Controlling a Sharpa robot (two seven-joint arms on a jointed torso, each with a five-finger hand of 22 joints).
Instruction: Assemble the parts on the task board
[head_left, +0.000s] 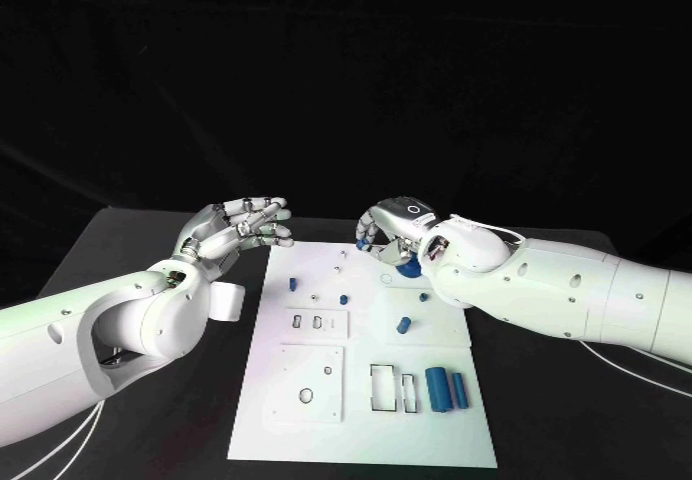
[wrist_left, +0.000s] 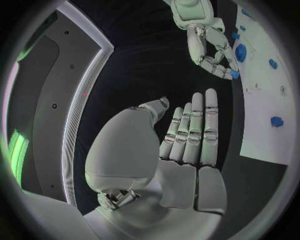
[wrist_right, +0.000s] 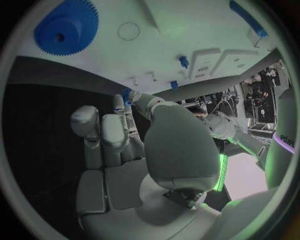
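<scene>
Head view: the white rectangular task board (head_left: 368, 370) lies centre–low, and the left hand (head_left: 242, 228) hovers empty, fingers loosely apart, at its upper-left corner. Left wrist view: the right hand (wrist_left: 209, 47) pinches a small blue part (wrist_left: 234, 74), apparently. Right wrist view: a blue toothed gear (wrist_right: 66, 27) sits upper left on the board.

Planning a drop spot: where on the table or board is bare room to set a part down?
Free: black table left of the task board, behind the left arm, and the table right of the board's near end. Board's near edge is bare too. Crowded: the far end, where the right hand pinches a small blue part near the blue gear; left hand hovers beside.
</scene>
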